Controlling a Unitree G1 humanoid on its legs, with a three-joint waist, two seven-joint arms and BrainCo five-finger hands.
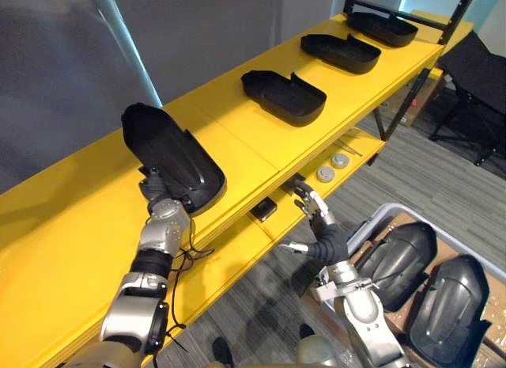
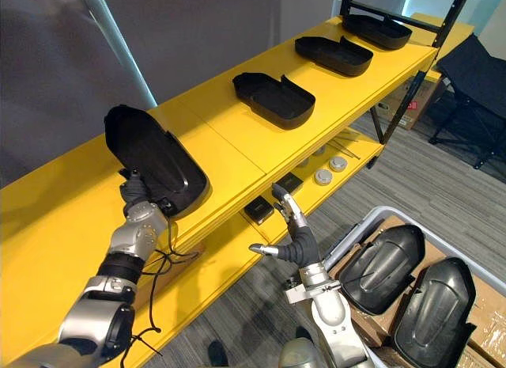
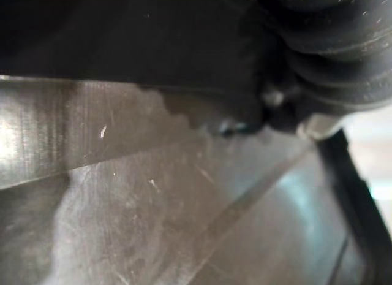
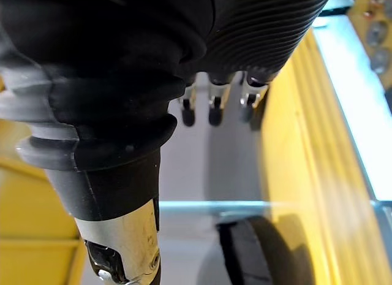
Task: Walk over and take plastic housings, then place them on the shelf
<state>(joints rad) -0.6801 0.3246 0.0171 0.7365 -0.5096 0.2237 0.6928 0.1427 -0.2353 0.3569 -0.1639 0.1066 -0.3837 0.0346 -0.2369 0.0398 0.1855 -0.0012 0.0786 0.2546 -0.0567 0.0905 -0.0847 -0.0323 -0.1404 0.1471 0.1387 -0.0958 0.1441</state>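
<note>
your right hand hangs open, empty. the housing stands tilted on the shelf at your left hand, whose grip i cannot tell; lower it flat, in line with the other housings.

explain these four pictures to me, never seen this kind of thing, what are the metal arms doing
It is a humanoid robot stocking a yellow shelf. The two wide pictures come from cameras on its head; the two close-ups from its wrists. Three black housings lie on the shelf, and spare housings sit in a bin lower right. The left robot hand is at the lower end of a fourth, tilted housing; its grip is hidden. The right robot hand is open and empty.
</note>
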